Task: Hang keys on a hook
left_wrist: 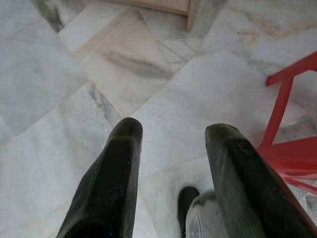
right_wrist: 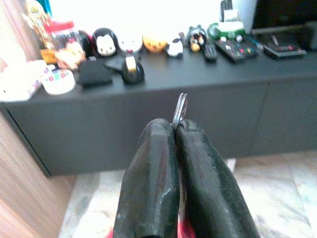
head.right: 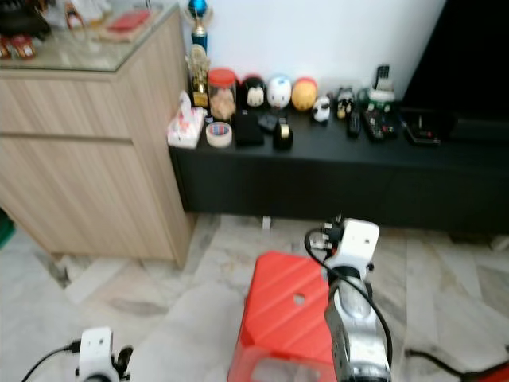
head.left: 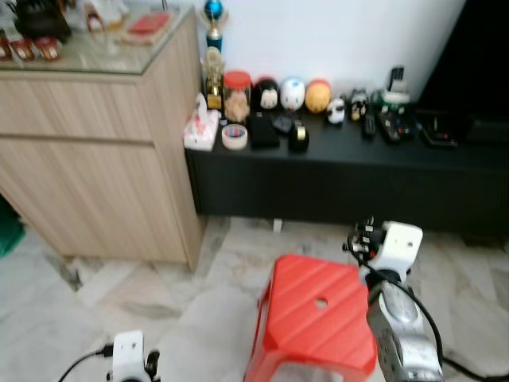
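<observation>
Nearest the robot, the left gripper (left_wrist: 171, 148) hangs idle over the marble floor (left_wrist: 74, 74), its two black fingers spread apart with nothing between them. Just beside it stands the red stool (head.left: 318, 310), directly in front of the robot's body.

The right gripper (right_wrist: 174, 130) is raised over the stool, and its fingers are pressed together on the key ring (right_wrist: 180, 110) — a thin metal loop standing up edge-on from between the tips. Only a small part of the ring is pinched, and the keys themselves cannot be made out, so the hold looks slight: a jolt while walking could let the ring twist or slide out, and it would likely drop onto the stool or the floor.

Beyond the stool runs the low black cabinet (head.left: 334, 175), its top crowded with a tape roll (head.left: 234, 136), a red-lidded jar (head.left: 237, 94), round figurines (head.left: 293, 94) and remote controls (head.left: 390, 123). To the left stands the wooden sideboard (head.left: 95, 151) with a glass top.

No hook can be picked out anywhere ahead. The bigger risk, then, is of heading the wrong way — the stool blocks a straight step forward, and a reach over the cabinet could sweep the small things off it.
</observation>
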`<state>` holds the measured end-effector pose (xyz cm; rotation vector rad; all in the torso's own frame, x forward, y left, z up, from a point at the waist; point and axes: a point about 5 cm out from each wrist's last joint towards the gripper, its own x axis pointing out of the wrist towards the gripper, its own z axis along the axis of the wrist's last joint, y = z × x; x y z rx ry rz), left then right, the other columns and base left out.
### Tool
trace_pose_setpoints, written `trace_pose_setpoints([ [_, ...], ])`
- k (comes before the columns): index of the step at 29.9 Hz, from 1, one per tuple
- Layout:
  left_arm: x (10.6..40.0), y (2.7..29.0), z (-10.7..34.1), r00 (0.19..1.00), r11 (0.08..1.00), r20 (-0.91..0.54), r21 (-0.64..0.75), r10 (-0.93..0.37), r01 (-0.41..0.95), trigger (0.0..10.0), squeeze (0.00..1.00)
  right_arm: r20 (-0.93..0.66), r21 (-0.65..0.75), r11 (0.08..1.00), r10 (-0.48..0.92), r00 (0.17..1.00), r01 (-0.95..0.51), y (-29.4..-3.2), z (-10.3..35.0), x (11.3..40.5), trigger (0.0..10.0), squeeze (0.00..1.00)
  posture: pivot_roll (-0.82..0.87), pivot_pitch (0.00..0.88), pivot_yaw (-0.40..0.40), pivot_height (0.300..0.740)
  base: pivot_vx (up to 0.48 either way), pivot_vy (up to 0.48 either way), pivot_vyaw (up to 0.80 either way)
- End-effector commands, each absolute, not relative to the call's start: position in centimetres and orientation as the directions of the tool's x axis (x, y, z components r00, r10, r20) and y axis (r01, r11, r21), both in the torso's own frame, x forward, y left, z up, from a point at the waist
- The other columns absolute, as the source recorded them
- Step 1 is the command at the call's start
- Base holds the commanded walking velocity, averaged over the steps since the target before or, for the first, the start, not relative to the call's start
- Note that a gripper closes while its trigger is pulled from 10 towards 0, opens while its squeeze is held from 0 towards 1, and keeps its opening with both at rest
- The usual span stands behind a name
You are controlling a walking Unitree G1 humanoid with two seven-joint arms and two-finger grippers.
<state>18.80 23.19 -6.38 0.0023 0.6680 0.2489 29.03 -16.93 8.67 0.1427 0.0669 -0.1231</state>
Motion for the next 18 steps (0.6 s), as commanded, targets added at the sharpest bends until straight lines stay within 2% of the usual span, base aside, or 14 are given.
trace_pose_setpoints([
  [1, 17.5, 23.1, -7.2, 0.714, 0.97, -0.662, 0.089, 0.228, -0.227, 10.0, 0.0, -0.03, 0.147, 0.981, -0.124, 0.992, 0.127, -17.0, 9.6, 29.1, 10.0, 0.0, 0.04, 0.0, -0.068, 0.735, 0.0, 0.0, 0.0],
  [18, 15.3, 23.4, -8.4, 0.635, 0.968, -0.742, 0.079, 0.217, -0.239, 10.0, 0.0, -0.04, 0.123, 0.986, -0.104, 0.994, 0.108, -16.7, 9.4, 29.2, 10.0, 0.0, 0.04, 0.0, -0.078, 0.735, 0.0, 0.0, 0.0],
])
